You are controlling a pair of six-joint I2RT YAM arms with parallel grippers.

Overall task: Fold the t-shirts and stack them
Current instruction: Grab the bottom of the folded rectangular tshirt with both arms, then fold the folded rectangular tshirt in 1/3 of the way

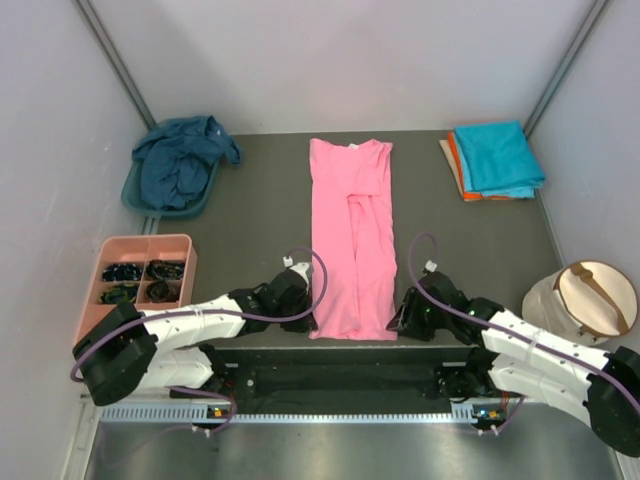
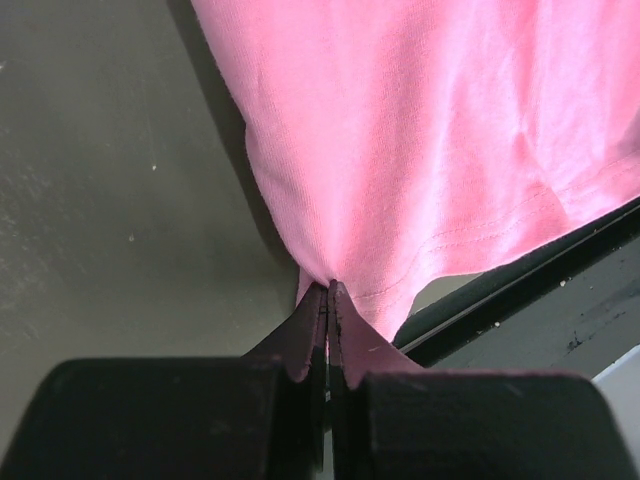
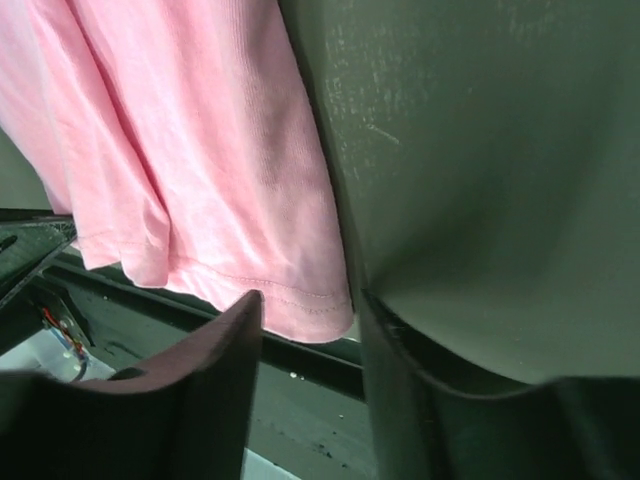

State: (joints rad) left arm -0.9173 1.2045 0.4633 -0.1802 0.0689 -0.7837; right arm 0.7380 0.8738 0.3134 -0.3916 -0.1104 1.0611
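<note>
At the far left, a pink tray is seen with small dark items in its compartments; these are too small to be identified. Behind it, a navy t-shirt is heaped in a teal basin, most of which is covered.

The left gripper is clamped tight on the near left hem corner of the pink t-shirt, with cloth pinched between the fingers. The corner itself is swallowed by the grip.

The pink t-shirt is laid lengthwise at the middle of the table, collar away, with its sides folded inward. Its near hem lies just short of the table's front edge.

The right gripper is set at the near right hem corner, its jaws apart on either side of the cloth; contact cannot be confirmed.

At the far right, a folded turquoise t-shirt is stacked on an orange t-shirt, of which only an edge shows. A round beige bag is noted nearer.
</note>
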